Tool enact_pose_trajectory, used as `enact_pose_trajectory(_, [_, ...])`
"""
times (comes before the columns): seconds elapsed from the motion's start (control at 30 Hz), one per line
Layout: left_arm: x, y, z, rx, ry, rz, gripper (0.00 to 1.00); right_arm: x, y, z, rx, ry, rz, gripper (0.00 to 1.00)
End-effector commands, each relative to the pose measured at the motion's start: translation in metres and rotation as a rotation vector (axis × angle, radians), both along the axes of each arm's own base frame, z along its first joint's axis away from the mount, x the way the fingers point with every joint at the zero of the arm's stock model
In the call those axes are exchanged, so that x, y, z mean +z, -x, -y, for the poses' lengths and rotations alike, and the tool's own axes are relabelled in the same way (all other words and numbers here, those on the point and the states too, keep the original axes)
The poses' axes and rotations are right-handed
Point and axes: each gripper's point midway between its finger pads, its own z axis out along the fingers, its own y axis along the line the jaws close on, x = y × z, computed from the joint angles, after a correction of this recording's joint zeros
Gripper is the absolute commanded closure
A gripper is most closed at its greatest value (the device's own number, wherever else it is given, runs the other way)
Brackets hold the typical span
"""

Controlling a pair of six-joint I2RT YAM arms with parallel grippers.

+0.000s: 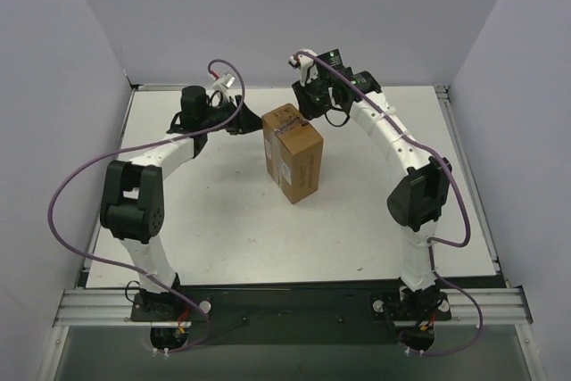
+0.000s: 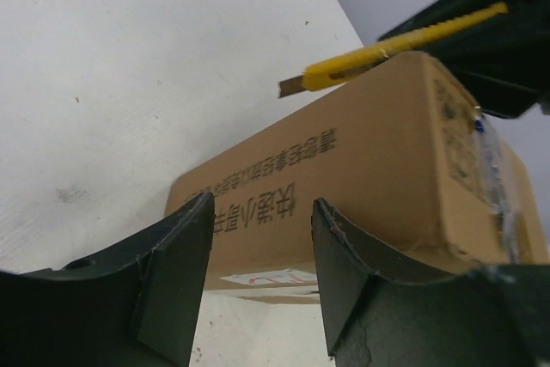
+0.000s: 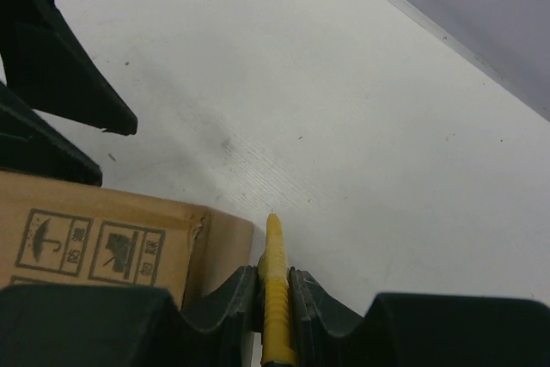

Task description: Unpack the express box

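The express box (image 1: pixel 294 156), a brown carton with printed characters and a taped top, stands in the middle of the table; it also shows in the left wrist view (image 2: pixel 369 178) and the right wrist view (image 3: pixel 103 242). My right gripper (image 1: pixel 308 100) is shut on a yellow utility knife (image 3: pixel 275 290), whose blade end (image 2: pixel 292 86) sits just above the box's far top edge. My left gripper (image 1: pixel 243 122) is open and empty, its fingers (image 2: pixel 172 264) close beside the box's far left side, apart from it.
White table top (image 1: pixel 196 220) with raised edges at the back and right. Grey walls surround the table. The left gripper's dark fingers (image 3: pixel 60 83) show in the right wrist view, just beyond the box.
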Motion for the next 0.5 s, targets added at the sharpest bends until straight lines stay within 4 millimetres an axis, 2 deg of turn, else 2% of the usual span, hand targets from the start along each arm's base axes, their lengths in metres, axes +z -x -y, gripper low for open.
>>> enact_pose_trajectory(0.0, [0.067, 0.031, 0.003, -0.05, 0.055, 0.178, 0.42, 0.012, -0.001, -0.018, 0.069, -0.04, 0.026, 1.0])
enact_pose_trajectory(0.03, [0.055, 0.041, 0.001, -0.055, 0.045, 0.143, 0.42, 0.012, -0.002, -0.02, 0.074, -0.044, 0.023, 1.0])
enact_pose_trajectory(0.07, [0.062, 0.049, -0.001, -0.054, 0.041, 0.155, 0.42, 0.007, -0.002, -0.022, 0.08, -0.044, 0.013, 1.0])
enact_pose_trajectory(0.23, [0.041, 0.085, -0.016, -0.082, -0.046, 0.094, 0.43, -0.004, -0.003, -0.033, 0.112, -0.071, -0.021, 1.0])
enact_pose_trajectory(0.27, [0.043, 0.092, -0.019, -0.084, -0.06, 0.099, 0.43, -0.005, -0.001, -0.038, 0.135, -0.088, -0.031, 1.0])
enact_pose_trajectory(0.33, [0.036, 0.095, -0.035, -0.059, -0.121, 0.094, 0.42, -0.002, -0.002, -0.039, 0.132, -0.089, -0.022, 1.0])
enact_pose_trajectory(0.43, [0.05, 0.085, -0.055, -0.016, -0.132, 0.15, 0.41, 0.024, -0.018, -0.023, 0.088, -0.119, 0.036, 1.0])
enact_pose_trajectory(0.47, [0.054, 0.08, -0.058, -0.013, -0.121, 0.16, 0.41, 0.041, -0.018, -0.019, 0.087, -0.156, 0.054, 1.0])
